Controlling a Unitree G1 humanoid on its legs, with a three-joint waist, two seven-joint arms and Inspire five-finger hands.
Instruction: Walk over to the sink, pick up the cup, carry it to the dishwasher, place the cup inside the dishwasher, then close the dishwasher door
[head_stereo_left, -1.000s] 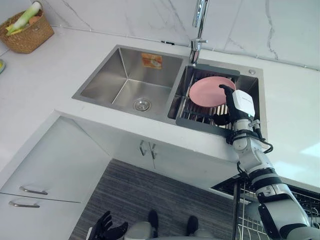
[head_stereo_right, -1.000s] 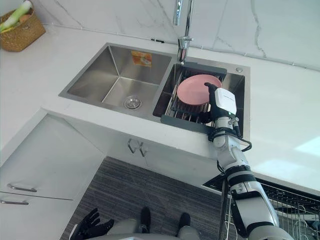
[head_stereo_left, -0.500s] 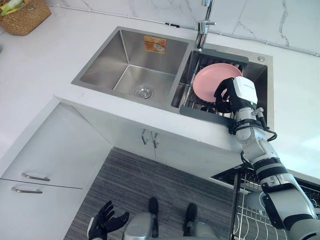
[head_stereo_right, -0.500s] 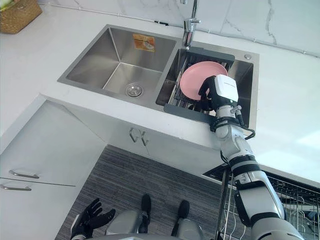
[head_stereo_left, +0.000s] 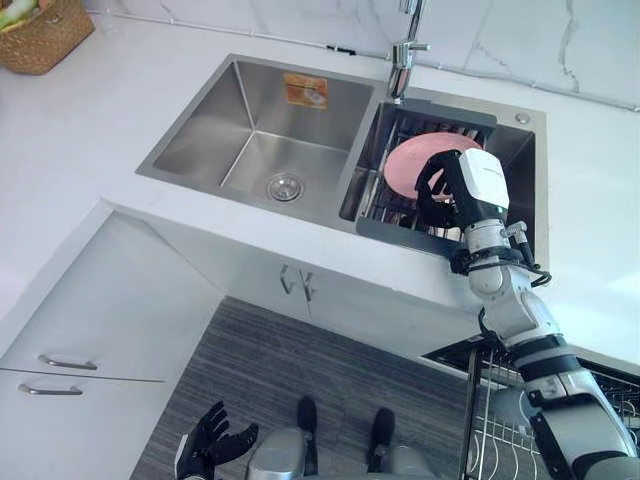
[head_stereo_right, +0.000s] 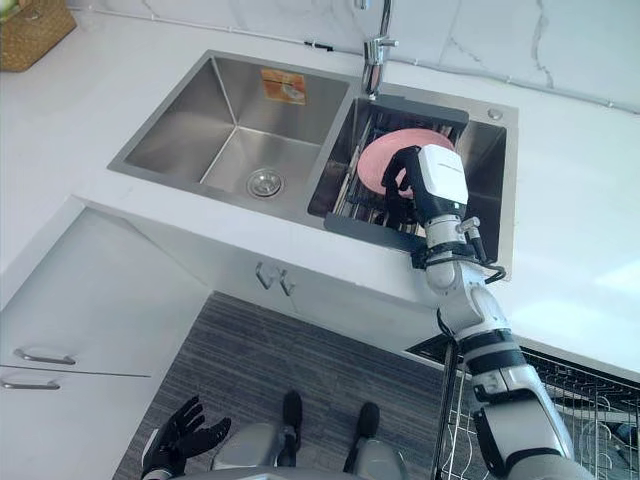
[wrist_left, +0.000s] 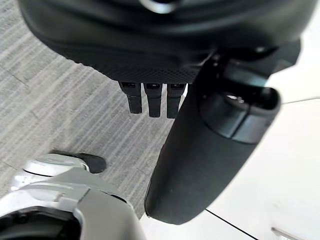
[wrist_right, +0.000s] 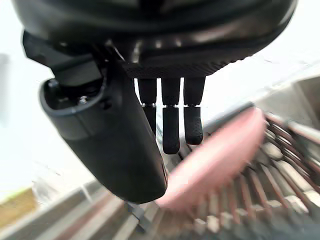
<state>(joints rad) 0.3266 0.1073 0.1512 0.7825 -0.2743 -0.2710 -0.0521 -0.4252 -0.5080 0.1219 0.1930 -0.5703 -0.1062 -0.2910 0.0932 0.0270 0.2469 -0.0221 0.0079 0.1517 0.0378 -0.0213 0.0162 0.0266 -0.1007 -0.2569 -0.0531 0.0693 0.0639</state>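
Right hand (head_stereo_left: 465, 185) has slid further over the pink plate (head_stereo_left: 408, 158) than a second ago, and the head view shifted a little too. It now hangs above the drying rack (head_stereo_left: 398, 222) in the right basin of the sink (head_stereo_left: 250, 150), under the tap (head_stereo_left: 403, 55).

Its fingers (wrist_right: 171, 131) are curled and nearly shut. They point down at the plate and the rack bars, which looks like a grasp at the plate, not just a reach into the rack.

Can't make out the cup anywhere. My guess is it sits in the rack behind the hand or plate, since that's where the arm is aimed. The plate leans on edge in the rack slots, so it's right in the approach path and could get knocked.

Left hand (head_stereo_left: 212, 450) hangs low by the floor, fingers spread and empty. It's probably parked clear.

Dishwasher basket (head_stereo_left: 500, 425) is pulled out at lower right, just below the tabletop (head_stereo_left: 90, 150) edge, so the carry looks short. Pickup isn't done yet.
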